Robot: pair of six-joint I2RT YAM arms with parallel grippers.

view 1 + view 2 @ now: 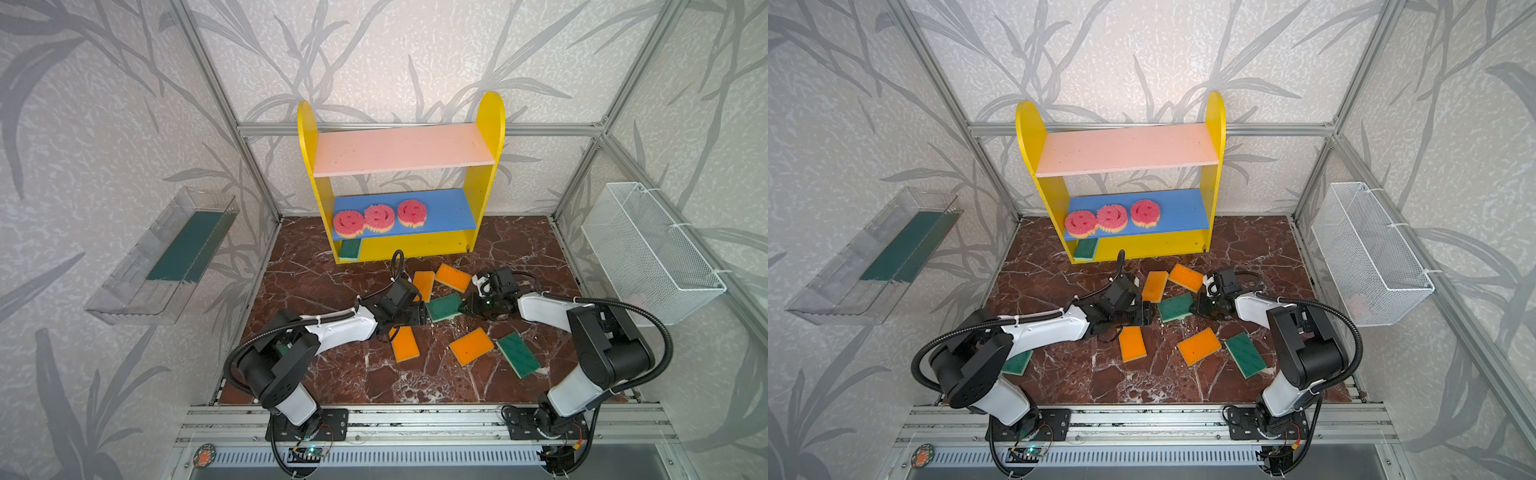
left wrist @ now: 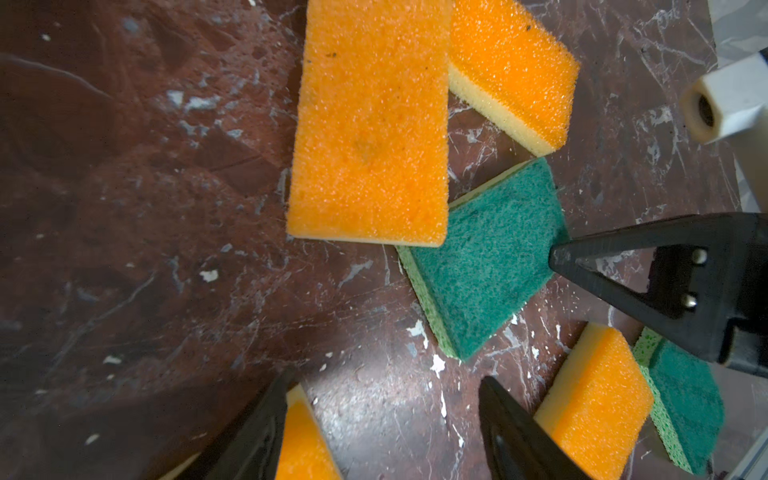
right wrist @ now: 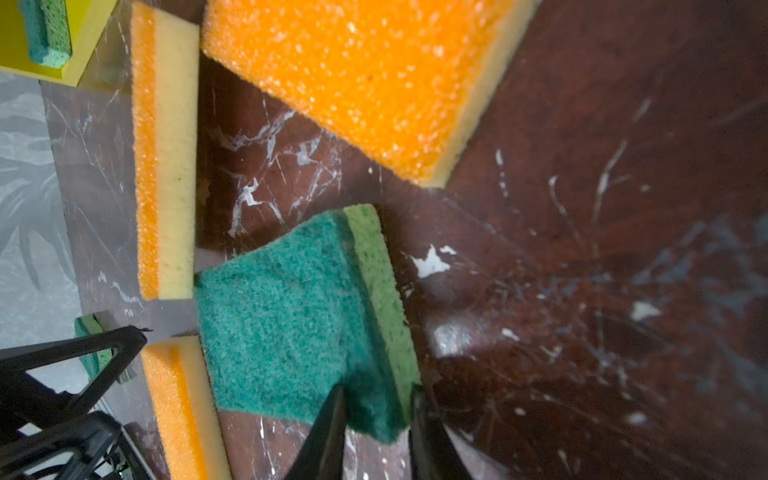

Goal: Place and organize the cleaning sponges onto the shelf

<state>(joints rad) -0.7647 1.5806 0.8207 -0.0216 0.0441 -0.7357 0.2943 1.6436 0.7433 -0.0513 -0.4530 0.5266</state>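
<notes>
— What lies nearest on the veined brown stone surface [image 1: 340,374]?

— A flat orange sponge [image 1: 405,344] and its orange twin [image 1: 471,345], coarse tops over yellow foam, with a green-topped slab [image 1: 518,354] just beside the twin.

— And the hands?

— The left hand [image 2: 386,379] hangs released, its black pointed fingers spread above bare stone. The right hand [image 3: 378,397] is closing on one end of the fuzzy green sponge [image 3: 291,316], whose pale porous side shows; it sits between both hands.

— Farther back?

— Two more orange blocks [image 1: 453,276] lie just beside each other. Behind stands the shelf [image 1: 490,124]: three round, scalloped pink smiley sponges [image 1: 376,217] on its blue board [image 1: 449,210], and another green sponge [image 1: 350,249] on the yellow base.
</notes>
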